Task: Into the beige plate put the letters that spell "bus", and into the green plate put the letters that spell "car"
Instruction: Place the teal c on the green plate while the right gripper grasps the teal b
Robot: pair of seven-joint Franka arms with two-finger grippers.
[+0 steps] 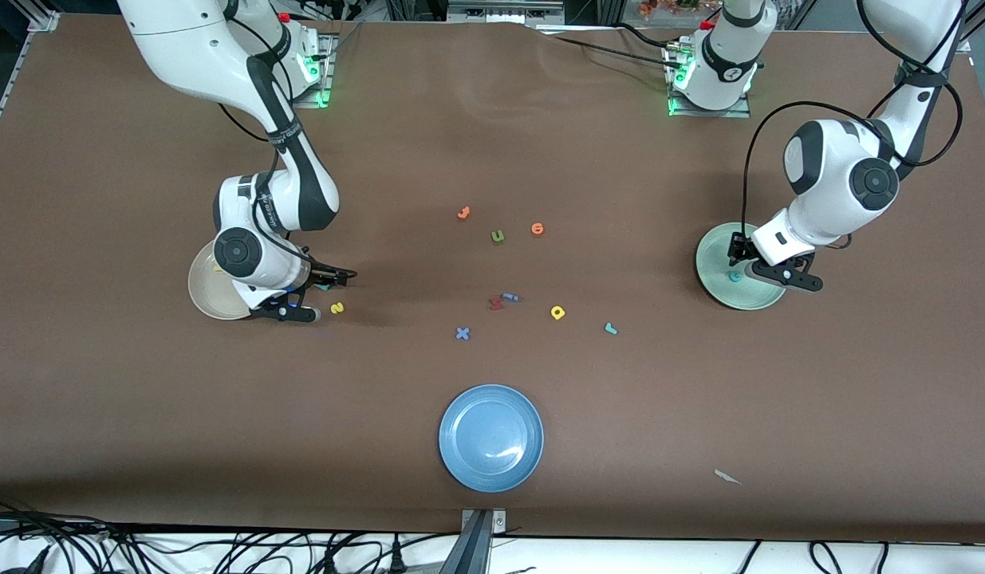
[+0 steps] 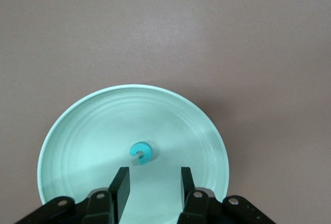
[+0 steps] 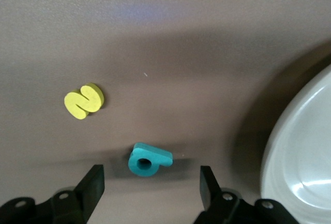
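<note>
Hovering: left gripper (image 2: 151,185) parted, empty over teal c (image 2: 140,152); right gripper (image 3: 150,182) spread astride teal b (image 3: 148,159).

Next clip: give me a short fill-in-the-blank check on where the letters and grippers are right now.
1. The teal "c" lies in the ____ plate.
2. The right gripper is open above the teal ____.
3. The yellow "s" lies on the ____, not in the beige plate.
4. The left gripper is over the green plate, holding ____.

Missing words: green; "b"; table; nothing
</note>
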